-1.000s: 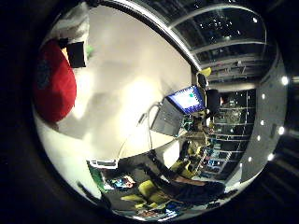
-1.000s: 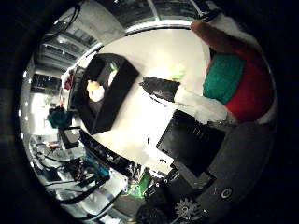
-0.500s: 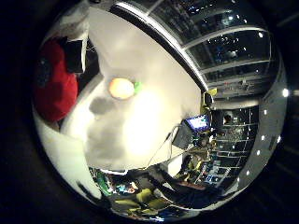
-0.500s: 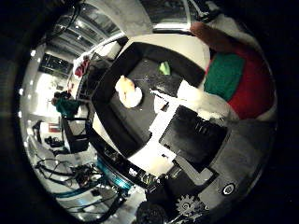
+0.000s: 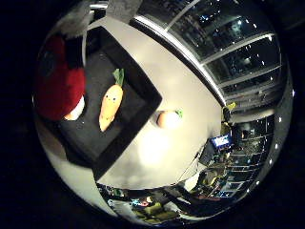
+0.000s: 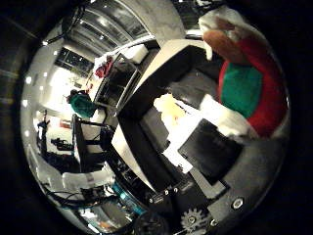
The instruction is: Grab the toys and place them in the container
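Fingers (image 6: pixel 210 156) of your hand (image 6: pixel 215 181) curl around a red and green plush toy (image 6: pixel 249 93), holding it over the black container (image 5: pixel 138 119). Inside the container you have a carrot toy (image 5: pixel 109 106) lying flat, while a round peach-coloured toy (image 5: pixel 167 118) sits on the white table (image 5: pixel 157 157) just beside the container's edge.

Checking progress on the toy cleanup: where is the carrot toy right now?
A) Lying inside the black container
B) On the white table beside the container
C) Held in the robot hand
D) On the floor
A: the carrot toy lies flat on the floor of the black container, within its raised walls.
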